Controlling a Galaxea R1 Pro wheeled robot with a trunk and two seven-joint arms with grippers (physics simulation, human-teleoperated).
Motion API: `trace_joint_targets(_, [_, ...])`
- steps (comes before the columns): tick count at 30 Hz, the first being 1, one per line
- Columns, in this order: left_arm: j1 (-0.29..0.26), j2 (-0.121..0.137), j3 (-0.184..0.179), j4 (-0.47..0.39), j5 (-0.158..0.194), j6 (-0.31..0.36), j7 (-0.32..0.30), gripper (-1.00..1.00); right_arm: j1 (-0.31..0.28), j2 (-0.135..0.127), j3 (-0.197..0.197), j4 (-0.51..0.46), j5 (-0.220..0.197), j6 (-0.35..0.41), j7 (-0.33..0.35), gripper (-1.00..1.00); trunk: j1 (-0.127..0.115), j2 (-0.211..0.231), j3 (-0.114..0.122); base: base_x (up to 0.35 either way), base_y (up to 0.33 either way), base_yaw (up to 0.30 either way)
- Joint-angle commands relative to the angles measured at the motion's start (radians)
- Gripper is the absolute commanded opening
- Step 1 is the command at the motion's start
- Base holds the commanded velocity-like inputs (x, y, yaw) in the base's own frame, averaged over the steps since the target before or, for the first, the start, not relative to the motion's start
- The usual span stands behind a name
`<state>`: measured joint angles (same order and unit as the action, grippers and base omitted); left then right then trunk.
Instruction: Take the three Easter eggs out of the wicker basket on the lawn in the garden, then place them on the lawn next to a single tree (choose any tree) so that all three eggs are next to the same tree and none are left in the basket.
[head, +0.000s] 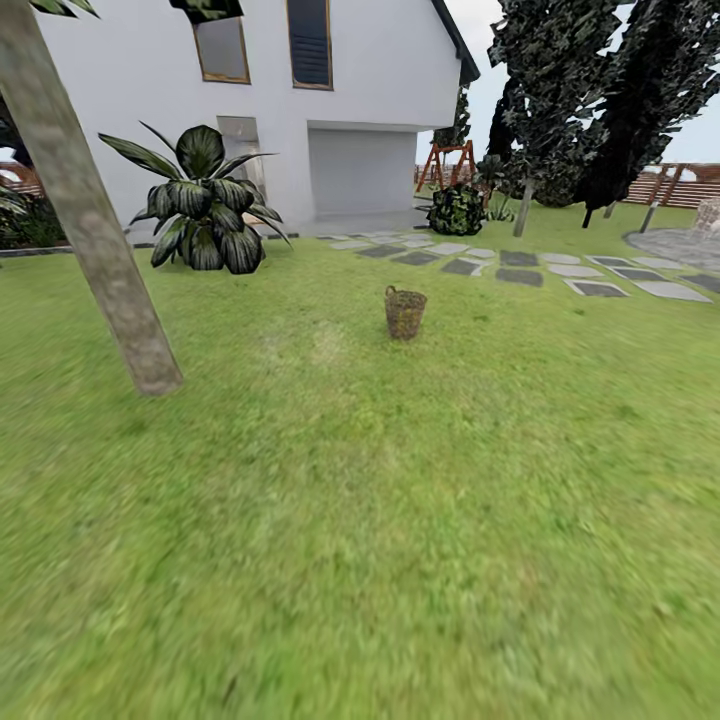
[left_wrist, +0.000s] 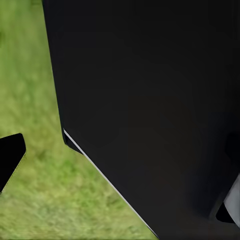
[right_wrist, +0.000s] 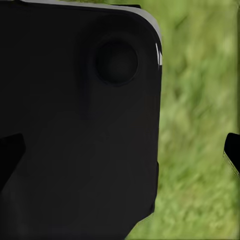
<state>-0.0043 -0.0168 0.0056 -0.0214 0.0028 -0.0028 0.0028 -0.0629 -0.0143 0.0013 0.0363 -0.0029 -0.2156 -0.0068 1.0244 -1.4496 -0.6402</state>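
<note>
A garden lawn (head: 380, 520) stretches to a white house (head: 300, 110) and stepping stones (head: 520, 268). The basket (head: 405, 312) stands upright on the grass mid-lawn, well apart from the leaning tree (head: 90, 230) at left; its contents cannot be made out. Both wrist views show black robot body over grass, with dark fingertips at the edges; how far either gripper's jaws stand apart cannot be told.

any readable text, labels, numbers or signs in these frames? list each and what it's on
None: no text, number or sign can be read in any view.
The white house, wicker basket, tree trunk and stepping stones carry no markings.
The wrist views show plain black robot body over the lawn, with no label on it.
</note>
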Motion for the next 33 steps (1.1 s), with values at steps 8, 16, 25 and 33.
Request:
trace_joint_targets(8, [0.0,0.0,0.001,0.0,0.0,0.0,0.0,1.0,-0.001,-0.002,0.0,0.006,-0.004,0.0,-0.001,1.0,0.001,0.0,-0.001,0.34,0.0,0.0])
trace_joint_targets(16, [0.0,0.0,0.001,0.0,0.0,0.0,0.0,1.0,-0.001,0.0,0.0,0.005,-0.002,-0.004,-0.001,1.0,0.001,0.0,-0.001,0.34,0.0,0.0])
trace_joint_targets(25, [0.0,0.0,0.001,0.0,0.0,0.0,0.0,1.0,-0.001,-0.001,0.0,0.005,0.0,-0.007,-0.001,1.0,0.001,0.0,-0.001,0.34,0.0,0.0])
trace_joint_targets(33, [0.0,0.0,0.001,0.0,0.0,0.0,0.0,1.0,-0.002,-0.001,0.0,0.005,0.0,-0.007,-0.001,1.0,0.001,0.0,-0.001,0.34,0.0,0.0])
